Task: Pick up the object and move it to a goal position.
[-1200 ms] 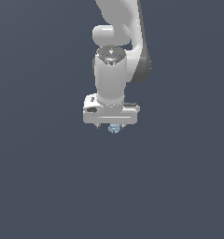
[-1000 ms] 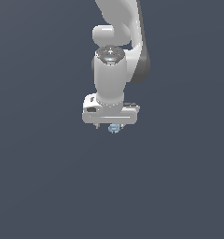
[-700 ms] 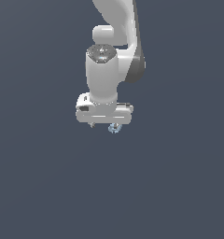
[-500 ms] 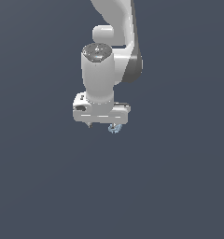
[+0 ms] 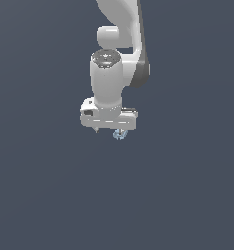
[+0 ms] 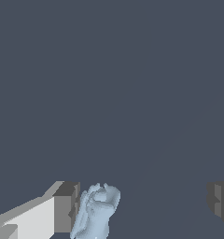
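My claw is spread wide: in the wrist view one dark finger pad has the object right against it, the other pad sits well apart with bare gap between. So I'm not clamping anything, object is touching one finger only, way off centre in the opening. Can't tell if it rests on the desk or hangs on the pad. Exterior view: claw points down, pale blue object just below it, toward that view's right end of the claw body.

Step in hand, my read: getting the grasp. To do it well I'd shift sideways so the lump sits mid-gap, then squeeze evenly. Closing from here, the far finger travels a long way and could shove or flip it. It's lumpy and irregular, so pads should land on its bulkiest part; check it's pinched before lifting toward the goal. No goal marker visible.

No brands, labels or writing anywhere; desk is plain dark grey-blue.
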